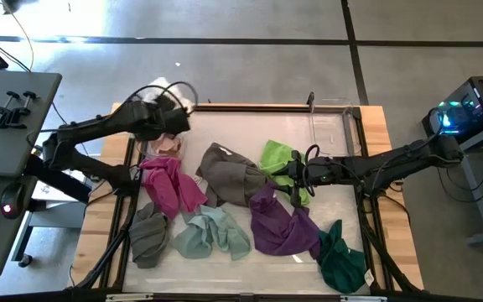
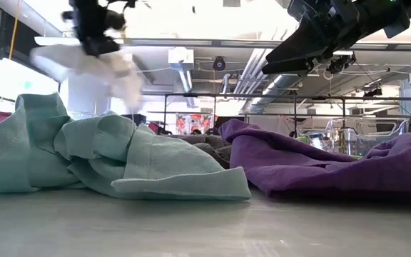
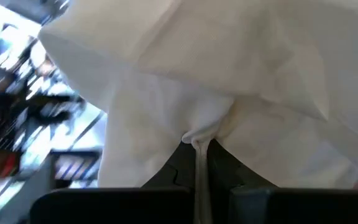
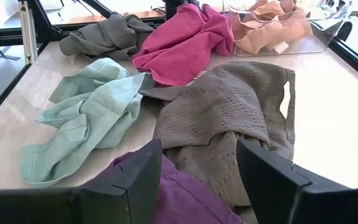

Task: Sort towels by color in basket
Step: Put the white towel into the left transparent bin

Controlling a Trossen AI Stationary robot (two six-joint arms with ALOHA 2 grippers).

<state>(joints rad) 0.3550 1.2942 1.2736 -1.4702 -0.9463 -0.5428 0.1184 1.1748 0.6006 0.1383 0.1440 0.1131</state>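
Note:
My left gripper point(image 1: 173, 120) is up over the table's far left, shut on a cream towel point(image 3: 229, 81) that hangs below it point(image 2: 95, 68). Under it a clear basket point(image 1: 151, 155) holds a pale pink towel point(image 4: 272, 25). Magenta point(image 1: 170, 184), grey-brown point(image 1: 229, 172), lime green point(image 1: 279, 158), purple point(image 1: 279, 222), dark green point(image 1: 342, 262), mint point(image 1: 212, 235) and grey point(image 1: 149, 236) towels lie crumpled on the table. My right gripper point(image 4: 197, 180) stands open above the purple towel's edge point(image 4: 179, 202), touching nothing. My left gripper pinches a bunched fold of the cream towel point(image 3: 199, 142) between its two fingers; how many layers I cannot tell. The towel is lifted clear of the table and hangs slack below and around the gripper.
A second clear container point(image 1: 329, 126) stands at the table's far right. A dark frame rail point(image 1: 367, 210) runs along the table's sides. Bare tabletop point(image 1: 225, 130) shows along the far middle.

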